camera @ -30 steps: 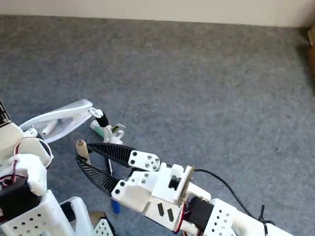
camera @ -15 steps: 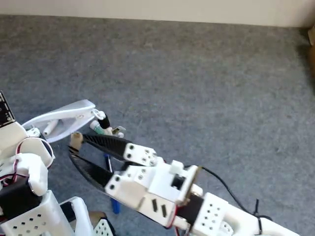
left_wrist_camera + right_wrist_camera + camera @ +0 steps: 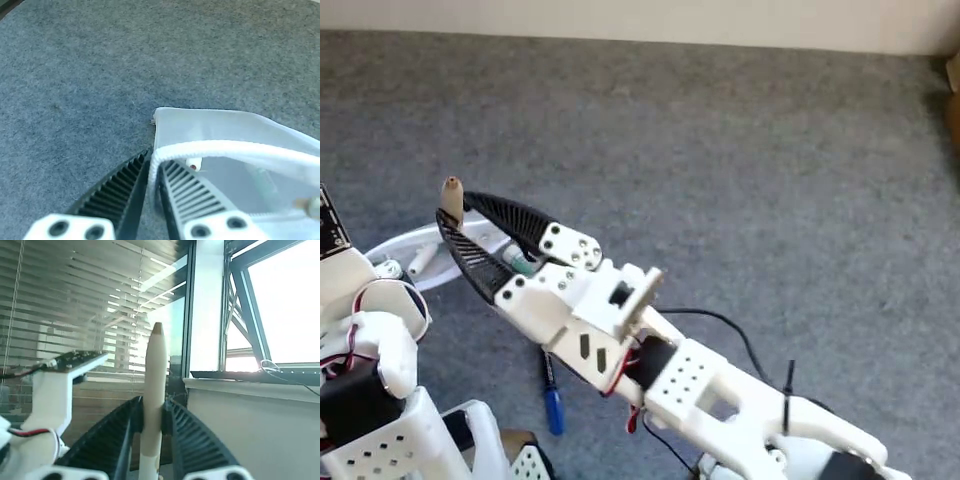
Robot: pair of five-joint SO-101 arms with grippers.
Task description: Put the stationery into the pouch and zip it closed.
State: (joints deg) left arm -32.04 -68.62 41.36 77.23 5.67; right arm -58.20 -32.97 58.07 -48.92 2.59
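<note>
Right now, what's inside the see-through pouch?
Through the pouch I see a small white stick. A greenish shape shows too, inside or behind, I cannot tell. From above, the right gripper covers the pouch's other end.

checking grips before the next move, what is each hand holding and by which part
The right hand pinches a beige pencil by its lower half, tip up. The left hand clamps the pouch by its open rim.
</note>
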